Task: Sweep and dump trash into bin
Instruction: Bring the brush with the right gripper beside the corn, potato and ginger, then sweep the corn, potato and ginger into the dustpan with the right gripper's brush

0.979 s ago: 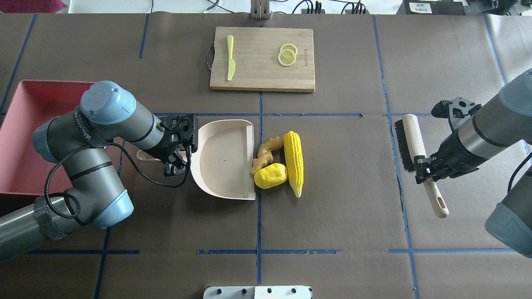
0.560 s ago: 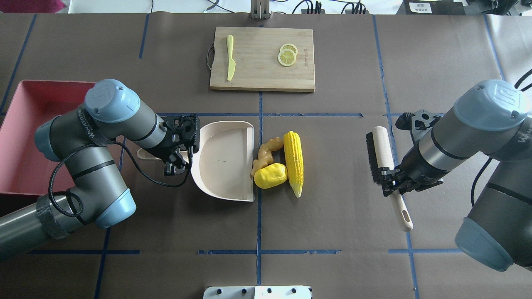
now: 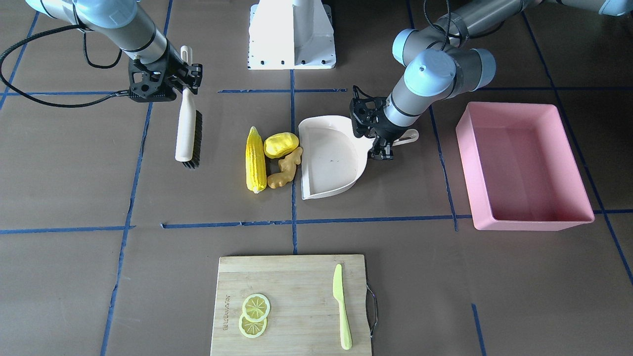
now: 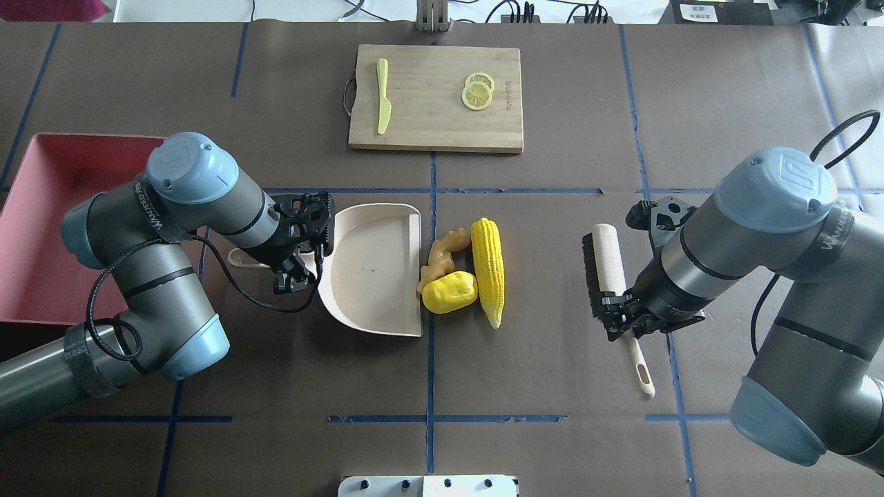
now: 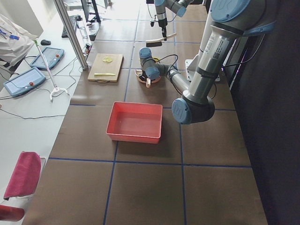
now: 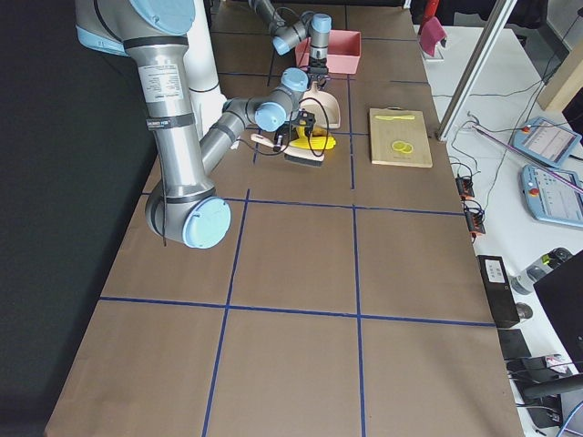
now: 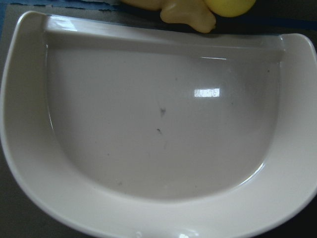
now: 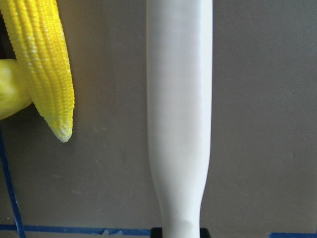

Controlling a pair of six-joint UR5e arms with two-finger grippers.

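Note:
The trash lies in a tight group on the table: a corn cob (image 4: 487, 270), a yellow lump (image 4: 449, 292) and a ginger root (image 4: 440, 254). The lump and ginger touch the open edge of a beige dustpan (image 4: 373, 269), which holds nothing. My left gripper (image 4: 290, 268) is shut on the dustpan's handle. The pink bin (image 4: 34, 228) stands further left, beyond my left arm. To the right of the corn, my right gripper (image 4: 625, 319) is shut on the handle of a brush (image 4: 602, 266), bristles facing the trash. The wrist view shows the corn (image 8: 44, 64) beside the brush handle (image 8: 179, 114).
A wooden cutting board (image 4: 435, 131) lies at the far side with a light-green knife (image 4: 382, 95) and two lemon slices (image 4: 478, 91). Blue tape lines cross the brown table cover. The robot's white base (image 3: 292, 32) is at the near edge.
My right arm has carried the brush leftward, closer to the corn. My left arm and the dustpan have barely shifted. The trash has not moved.

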